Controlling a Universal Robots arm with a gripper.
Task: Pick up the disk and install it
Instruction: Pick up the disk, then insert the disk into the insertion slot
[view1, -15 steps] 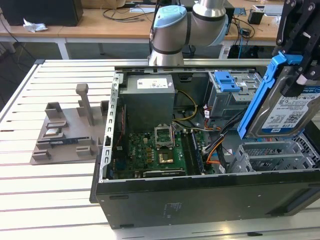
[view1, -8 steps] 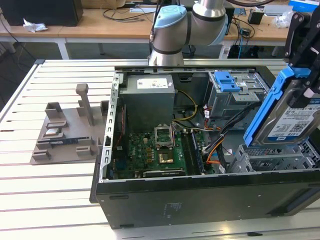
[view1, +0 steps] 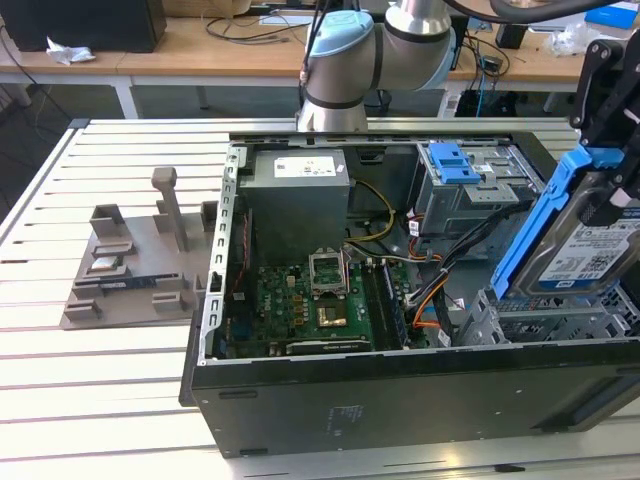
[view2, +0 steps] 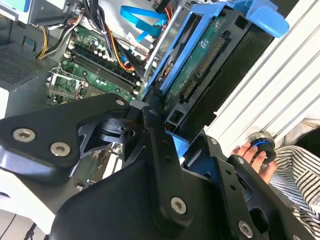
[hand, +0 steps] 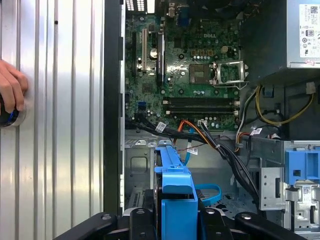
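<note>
In the exterior view my black gripper (view1: 612, 195) is shut on the disk (view1: 585, 250), a silver hard drive with a white-and-blue label in a blue carrier rail. The disk hangs tilted, on edge, over the metal drive cage (view1: 560, 325) at the exterior view's right end of the open computer case (view1: 400, 400). In the second wrist view the disk (view2: 210, 65) shows its green circuit side, clamped between my fingers (view2: 155, 130). The first wrist view looks along the carrier's blue edge (hand: 175, 195) into the case, with my gripper (hand: 172, 222) around it.
Inside the case lie the motherboard (view1: 310, 305), a grey power supply box (view1: 298, 195), loose cables (view1: 440, 265) and a blue latch piece (view1: 452, 160). A grey fixture (view1: 130, 270) stands on the slatted table at the exterior view's left. A person's hand (view2: 255, 155) rests on a round knob beside the case.
</note>
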